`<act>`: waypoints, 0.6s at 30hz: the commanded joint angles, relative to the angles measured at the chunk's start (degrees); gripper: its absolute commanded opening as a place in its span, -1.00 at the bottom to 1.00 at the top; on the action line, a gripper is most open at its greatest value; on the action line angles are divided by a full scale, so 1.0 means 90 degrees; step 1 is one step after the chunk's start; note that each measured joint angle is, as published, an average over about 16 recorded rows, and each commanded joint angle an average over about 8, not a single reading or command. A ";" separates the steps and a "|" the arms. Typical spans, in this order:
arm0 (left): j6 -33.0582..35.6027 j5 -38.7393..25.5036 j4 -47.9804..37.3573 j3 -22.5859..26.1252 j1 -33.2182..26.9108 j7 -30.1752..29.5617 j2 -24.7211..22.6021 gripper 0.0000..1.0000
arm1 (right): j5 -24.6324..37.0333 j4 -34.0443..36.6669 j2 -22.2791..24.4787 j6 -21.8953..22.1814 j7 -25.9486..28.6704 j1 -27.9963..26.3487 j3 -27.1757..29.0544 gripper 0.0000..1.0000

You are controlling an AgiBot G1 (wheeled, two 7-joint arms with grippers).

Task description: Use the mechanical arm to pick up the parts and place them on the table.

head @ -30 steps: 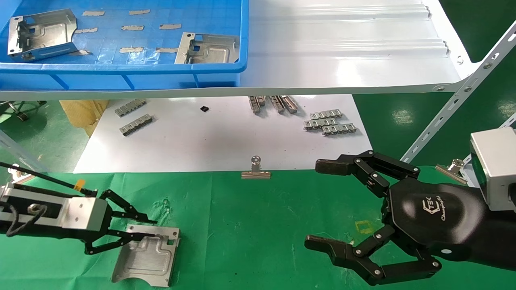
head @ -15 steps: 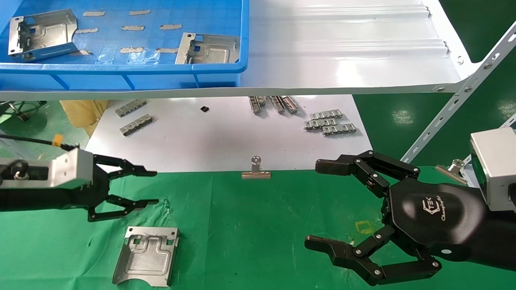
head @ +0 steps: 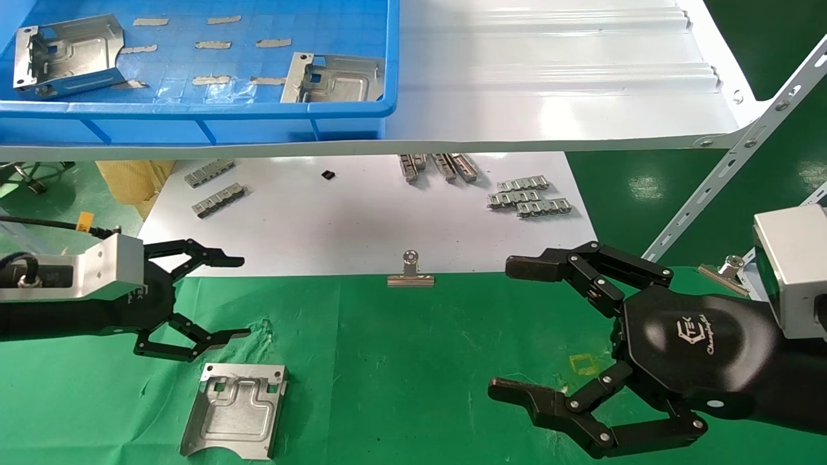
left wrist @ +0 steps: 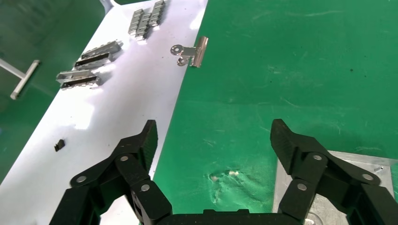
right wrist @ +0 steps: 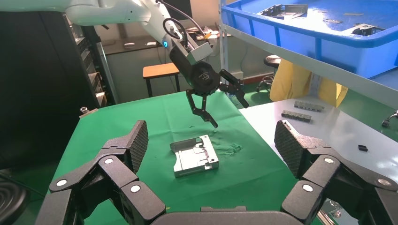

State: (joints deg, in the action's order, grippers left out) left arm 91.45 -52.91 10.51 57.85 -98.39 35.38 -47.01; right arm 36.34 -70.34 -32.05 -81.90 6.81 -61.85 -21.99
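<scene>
Fingers (head: 219,334) of the left gripper (head: 236,297) spread empty above the part (head: 234,418), which lies flat, its flanged end toward the shelf (head: 549,116).

Bright, even overhead light fills every view, and shadows are short and soft, the clearest a thin one under the silver plate (head: 234,410) just below the left gripper (head: 219,298). Glare streaks the white ribbed shelf (head: 555,71) far above both grippers and glints on the glossy shell of the right gripper (head: 517,329). Focus is sharp throughout, though the wrist views bow slightly at their edges.
</scene>
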 commanded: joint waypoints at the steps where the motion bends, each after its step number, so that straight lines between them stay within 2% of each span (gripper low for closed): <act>1: 0.0000 -0.0029 0.0003 0.0009 -0.0012 0.0018 -0.0005 1.00 | 0.0000 0.0000 0.0000 0.0000 0.0000 0.0000 0.0000 1.00; 9: -0.0013 -0.0061 0.0153 -0.0064 0.0044 -0.0055 0.0010 1.00 | 0.0000 0.0000 0.0000 0.0000 0.0000 0.0000 0.0000 1.00; 18: -0.0099 0.0116 0.1092 -0.0693 0.0599 -0.0750 0.0191 1.00 | 0.0000 0.0000 0.0000 0.0000 0.0000 0.0000 0.0000 1.00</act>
State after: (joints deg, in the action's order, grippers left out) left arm 90.56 -51.87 20.32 51.62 -93.01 28.65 -45.29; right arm 36.34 -70.34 -32.05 -81.90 6.81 -61.85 -22.00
